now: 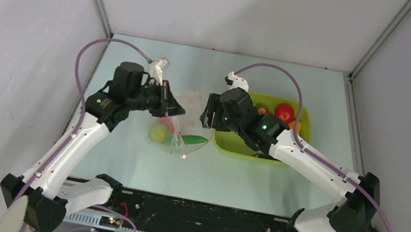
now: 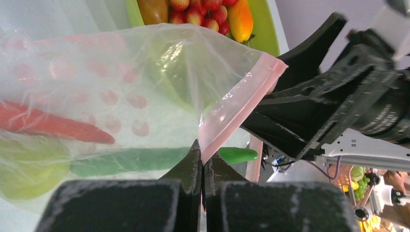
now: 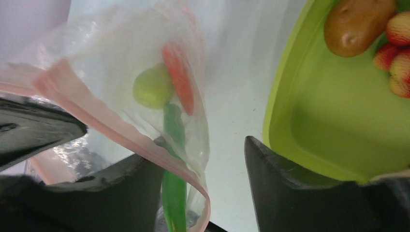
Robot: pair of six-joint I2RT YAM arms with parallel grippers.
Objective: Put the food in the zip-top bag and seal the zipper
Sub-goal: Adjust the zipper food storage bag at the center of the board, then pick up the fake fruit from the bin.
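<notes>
The clear zip-top bag point(image 1: 186, 119) hangs between my two grippers, its pinkish-red zipper point(image 2: 241, 99) along the open mouth. Inside are a green lime point(image 3: 152, 87), an orange-red carrot-like piece point(image 3: 179, 77) and a long green pod point(image 3: 175, 193) whose tip pokes out of the mouth. My left gripper point(image 2: 202, 157) is shut on the zipper strip at one end. My right gripper point(image 3: 203, 188) is open, with the other part of the bag's lip point(image 3: 145, 142) lying across its left finger point(image 3: 130, 188). More food sits in the lime-green tub point(image 1: 230, 143): red tomato point(image 1: 284, 112), brown potato point(image 3: 358, 24), strawberries point(image 2: 203, 14).
The tub point(image 3: 309, 125) lies just right of my right gripper, close to its right finger point(image 3: 285, 188). An orange-yellow piece point(image 2: 240, 19) lies in it. Grey walls with metal rails close in the table at the back and both sides.
</notes>
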